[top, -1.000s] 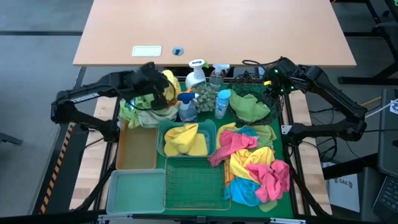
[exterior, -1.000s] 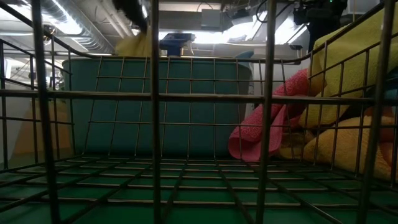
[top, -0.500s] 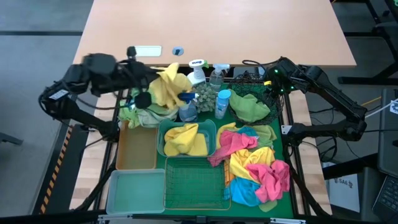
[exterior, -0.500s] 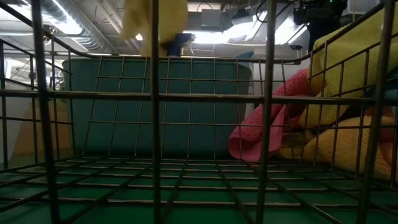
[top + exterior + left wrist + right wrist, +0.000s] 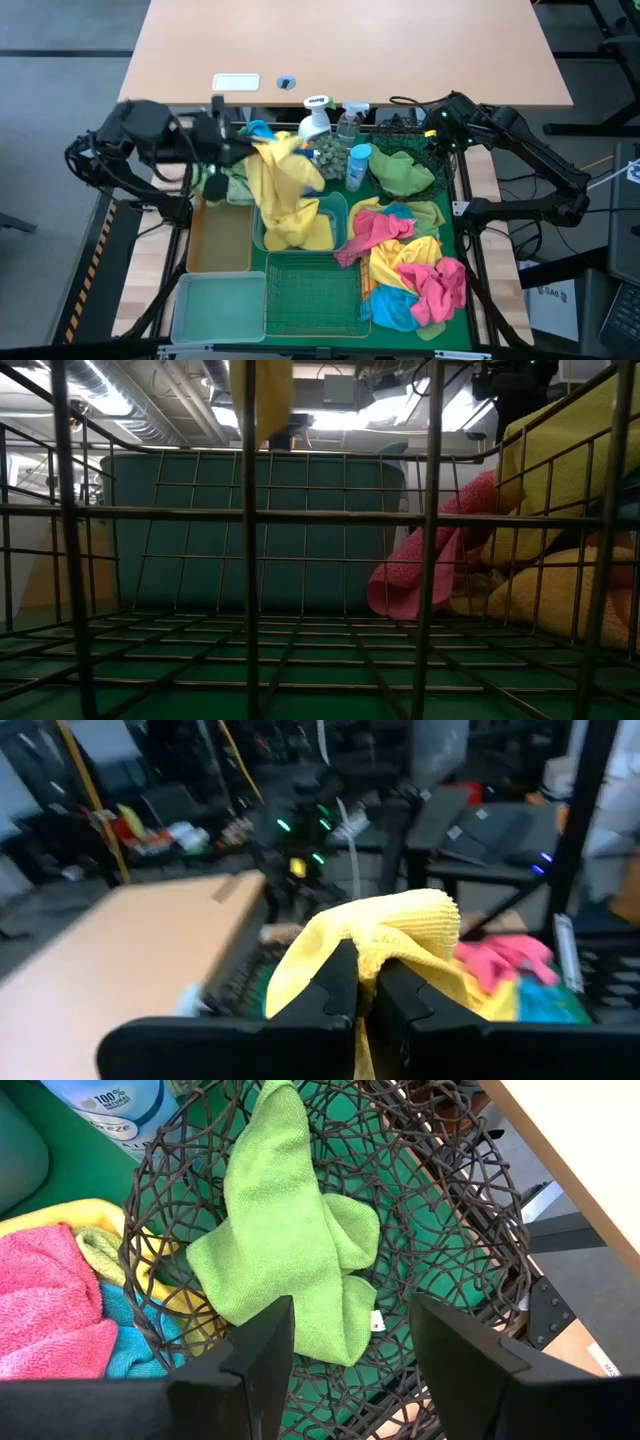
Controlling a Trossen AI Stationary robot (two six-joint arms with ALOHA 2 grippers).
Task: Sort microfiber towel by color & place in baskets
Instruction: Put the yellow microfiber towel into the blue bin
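1. Now the left gripper is clamped tight on a yellow microfiber towel; the cloth hangs lengthwise below it, over the teal plastic tub, just beneath and nearer this arm.
2. Since half a second ago, that towel has swung down toward the tub.
3. Rightward, the right gripper hovers open and empty above a lime-green towel in the round black wire-mesh basket.

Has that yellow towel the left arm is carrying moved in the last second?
Yes. The yellow towel swung from beside the spray bottles toward the teal tub, now dangling over it.
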